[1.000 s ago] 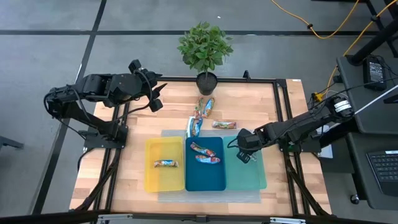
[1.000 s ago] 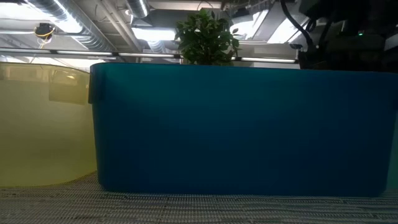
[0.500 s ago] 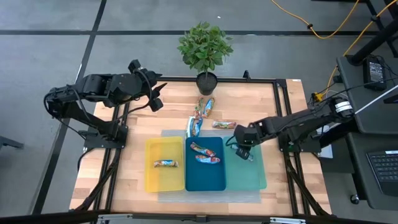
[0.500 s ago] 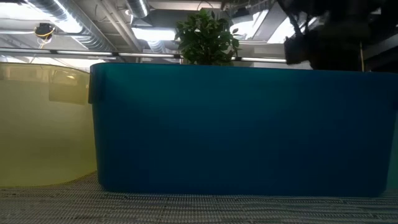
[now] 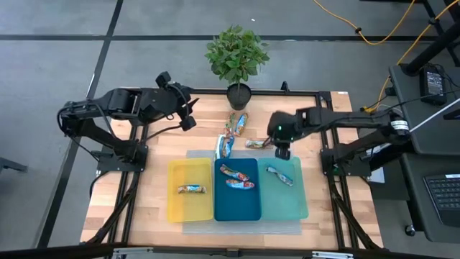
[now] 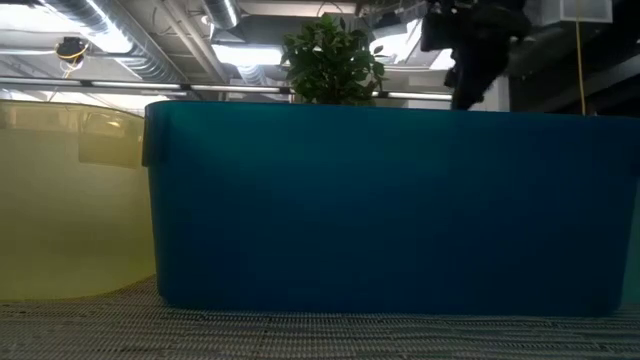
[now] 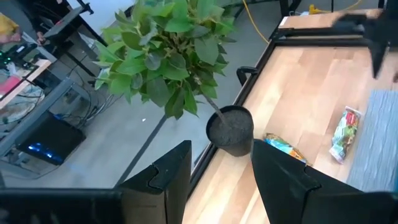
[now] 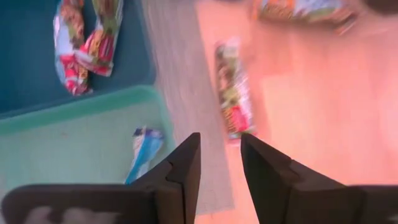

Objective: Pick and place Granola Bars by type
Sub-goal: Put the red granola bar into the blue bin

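In the high view one granola bar lies in the yellow tray. Two bars lie in the dark blue tray, and a blue bar lies in the teal tray. Loose on the table are two blue bars, a red-green bar and two bars by the plant pot. My right gripper is open above the teal tray's far edge, beside the red-green bar. My left gripper is open in the air over the table's far left.
A potted plant stands at the middle of the far edge, with its pot just ahead of my left gripper. The three trays sit side by side on a grey mat. In the low view the dark blue tray wall blocks the table.
My right gripper has risen from low over the teal tray and moved toward the far edge. A blue bar now lies in the teal tray where the gripper was. My left gripper has shifted a little toward the right.
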